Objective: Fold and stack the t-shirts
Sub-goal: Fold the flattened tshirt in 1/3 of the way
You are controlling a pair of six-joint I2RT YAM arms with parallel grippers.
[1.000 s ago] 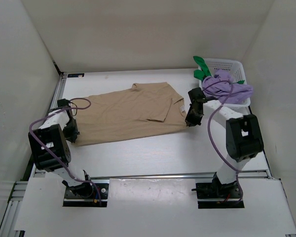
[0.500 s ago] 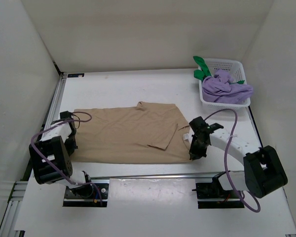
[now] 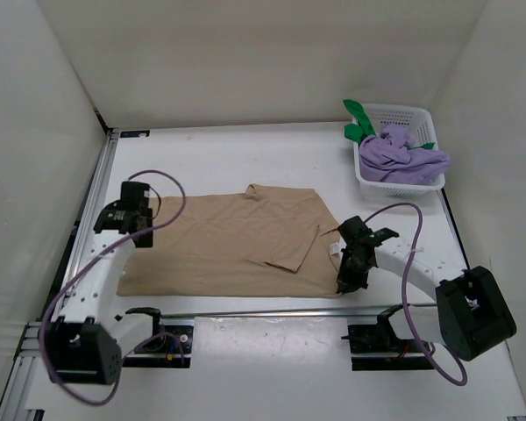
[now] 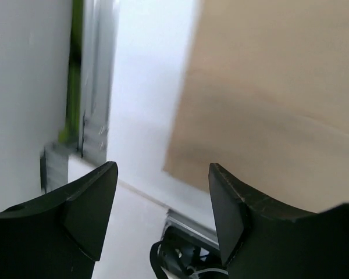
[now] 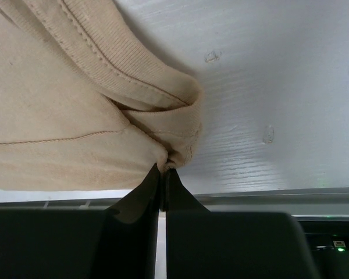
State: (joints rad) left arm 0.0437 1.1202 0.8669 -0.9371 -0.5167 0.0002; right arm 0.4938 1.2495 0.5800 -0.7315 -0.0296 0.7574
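Near the front edge of the white table [image 3: 245, 158] lay the flat tan cotton t-shirt [image 3: 232, 241], its right corner pinched tight in the right gripper [image 5: 163, 174]. The left gripper [image 4: 161, 168] gaped wide over the left hem, holding nothing — a one-sided tug could skew or bunch the cloth.

**White desk [image 3: 245, 158] and its load**

Carries a tan t-shirt [image 3: 228, 241] spread flat across the middle of the frame, collar toward the right, one sleeve lying over the body, lower right corner bunched up. Bears a white mesh basket [image 3: 414, 111] at upper right, well apart from the cloth. Shows bare white surface along the far side and at upper left.
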